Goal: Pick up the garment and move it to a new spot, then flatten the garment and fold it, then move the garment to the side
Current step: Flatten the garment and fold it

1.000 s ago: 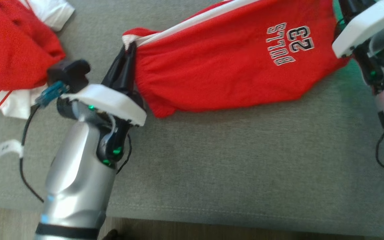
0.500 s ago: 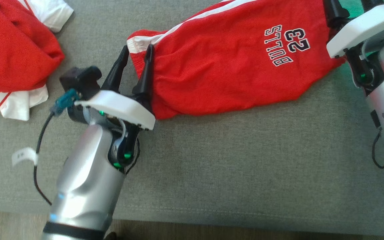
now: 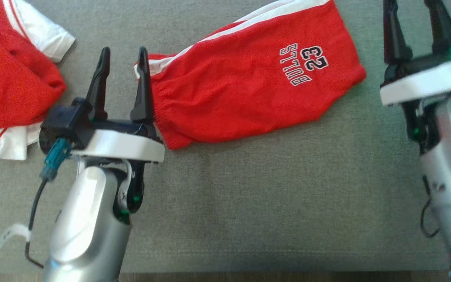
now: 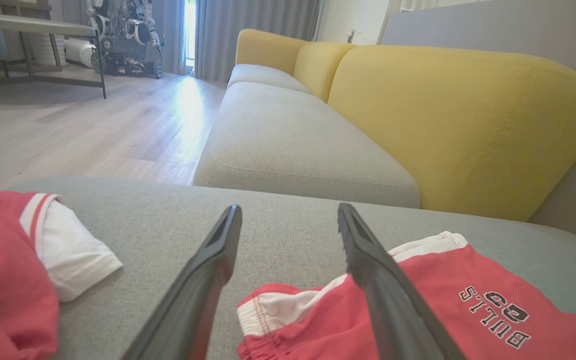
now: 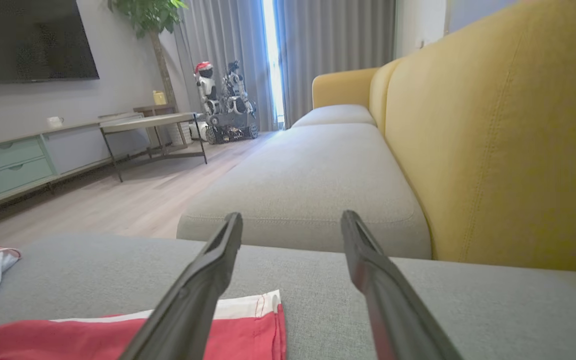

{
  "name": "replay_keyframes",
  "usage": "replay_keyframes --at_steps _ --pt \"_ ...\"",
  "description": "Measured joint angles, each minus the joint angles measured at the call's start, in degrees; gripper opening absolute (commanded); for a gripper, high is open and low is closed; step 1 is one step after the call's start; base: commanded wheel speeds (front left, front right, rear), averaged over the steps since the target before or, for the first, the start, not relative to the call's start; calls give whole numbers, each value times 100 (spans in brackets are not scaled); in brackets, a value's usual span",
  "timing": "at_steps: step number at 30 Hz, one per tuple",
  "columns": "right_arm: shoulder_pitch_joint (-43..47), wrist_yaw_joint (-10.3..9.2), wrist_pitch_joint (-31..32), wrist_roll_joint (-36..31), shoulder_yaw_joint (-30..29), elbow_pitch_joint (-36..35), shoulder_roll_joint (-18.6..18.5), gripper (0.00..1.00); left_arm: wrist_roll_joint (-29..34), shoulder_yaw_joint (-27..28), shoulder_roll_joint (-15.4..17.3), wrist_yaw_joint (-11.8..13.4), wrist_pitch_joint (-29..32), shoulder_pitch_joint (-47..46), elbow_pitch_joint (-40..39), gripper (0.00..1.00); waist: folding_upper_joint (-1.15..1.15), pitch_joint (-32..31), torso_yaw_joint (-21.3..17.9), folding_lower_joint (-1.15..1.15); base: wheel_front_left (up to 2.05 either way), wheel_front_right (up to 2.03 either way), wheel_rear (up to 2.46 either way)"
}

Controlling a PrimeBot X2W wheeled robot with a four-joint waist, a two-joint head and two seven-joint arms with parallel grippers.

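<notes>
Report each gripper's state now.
Left gripper: open, holding nothing, beside the red Bulls shorts.
Right gripper: open, holding nothing.

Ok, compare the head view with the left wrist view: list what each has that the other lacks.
Head view's extra: the right gripper, open, and the left arm's silver forearm. Left wrist view's extra: the yellow backrest. Shared: the open left gripper, the red Bulls shorts beside it, the crumpled red and white garment, and the grey cushion.
</notes>
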Motion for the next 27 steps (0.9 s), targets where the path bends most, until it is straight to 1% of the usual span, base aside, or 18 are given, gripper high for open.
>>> replay_keyframes --at_steps 4,8,12,16,27 --pt "772 0 -2 -390 -425 -723 301 100 177 38 77 20 -1 312 -147 100 0 -99 -98 0 0 0 0" --pt "1506 0 42 -632 -641 -1171 489 100 315 37 157 21 -1 585 -146 100 0 -202 -155 0 0 0 0" --pt "1956 0 211 -724 -802 -1504 654 100 319 38 175 19 -1 761 -7 100 0 -279 -190 0 0 0 0" --pt "2152 0 345 -722 -884 -1685 779 100 319 34 205 15 -1 864 127 100 0 -343 -216 0 0 0 0" --pt "2168 0 494 -762 -927 -1884 795 100 319 19 237 11 -1 882 229 100 0 -368 -185 0 0 0 0"
